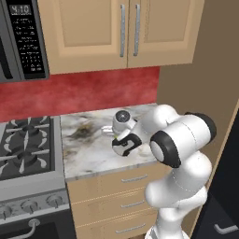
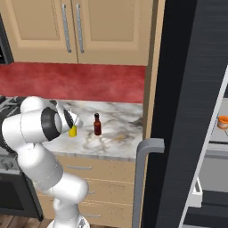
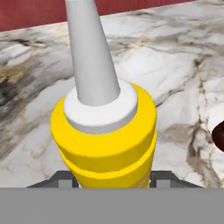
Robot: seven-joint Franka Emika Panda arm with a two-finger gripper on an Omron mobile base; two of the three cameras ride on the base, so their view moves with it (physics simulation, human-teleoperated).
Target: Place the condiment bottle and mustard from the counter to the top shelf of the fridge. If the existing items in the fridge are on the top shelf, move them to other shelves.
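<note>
Mustard (image 3: 104,144) stands upright between the gripper (image 3: 111,178) fingers

I note a marbled counter (image 1: 88,149) with tan drawers (image 1: 126,198) beneath it. A gas stove (image 1: 25,144) sits at its left, with a microwave (image 1: 21,37) above that. Tan wall cabinets (image 2: 89,29) hang over a red backsplash (image 2: 80,82).

Kitchen: stove (image 1: 25,144), microwave (image 1: 21,39), cabinets (image 1: 126,30), marble counter (image 1: 91,149), fridge (image 2: 187,111).
</note>
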